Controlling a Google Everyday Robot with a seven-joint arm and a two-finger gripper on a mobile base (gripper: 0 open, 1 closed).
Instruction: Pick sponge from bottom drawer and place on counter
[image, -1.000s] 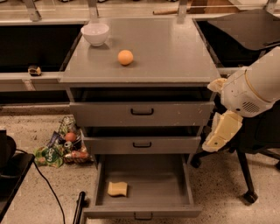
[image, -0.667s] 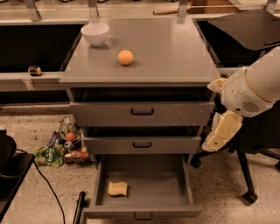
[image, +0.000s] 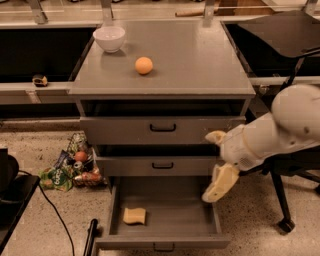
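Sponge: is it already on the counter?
No, the sponge lies in the open bottom drawer, while the counter holds a bowl and an orange ball; the gripper hangs empty over the drawer's right edge.

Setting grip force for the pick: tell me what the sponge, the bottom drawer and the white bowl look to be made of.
Sponge: pale-yellow foam, probably; matte, soft rounded edges. Bottom drawer: likely painted metal; flat matte grey, thin straight walls. Bowl: ceramic or plastic, cannot tell; smooth white with slight sheen. The tool hangs open by the drawer's right side, apart from the sponge.
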